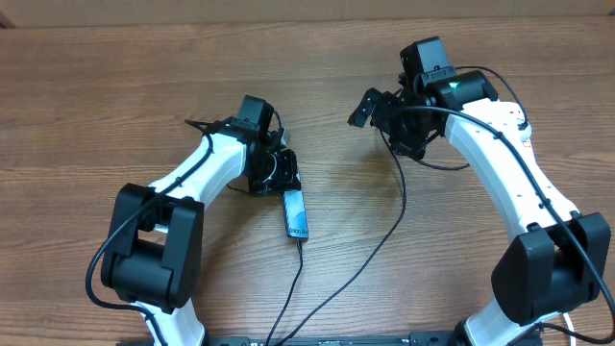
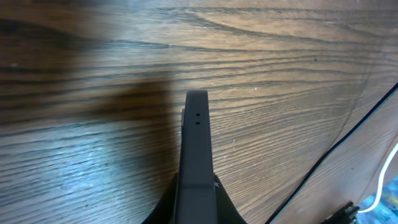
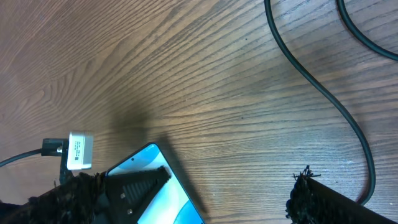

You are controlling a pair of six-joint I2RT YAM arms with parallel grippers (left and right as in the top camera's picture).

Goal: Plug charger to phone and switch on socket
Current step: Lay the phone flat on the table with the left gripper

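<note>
Left wrist, pincer: left pincer (image 2: 198,99) is clenched tight, its fingers gripping the phone, seen edge-on as a dark bar.
Left wrist, around it: bare tabletop (image 2: 93,155) lies ahead of the tips. A thin black cable (image 2: 329,152) slants past to one side, clear of them.
Right wrist, pincer: right pincer (image 3: 217,180) is released and spread wide, its 2 fuzzy black fingers (image 3: 329,202) far apart and gripping nothing.
Right wrist, phone: there's the phone (image 3: 171,199), cyan screen up, low between the fingers and hard by 1 of them. A dark wedge (image 3: 140,183) overlaps its screen.
Right wrist, beside it: a small white block (image 3: 79,151) with a black lead in it sits just outside that same finger.
Overhead, phone: it is held tilted up in the left pincer and well apart from the right one.
Overhead, charger: the charger (image 1: 300,258) meets the phone's end farthest from the left pincer and trails off away from both pincers. Whether it is seated, I cannot tell.
</note>
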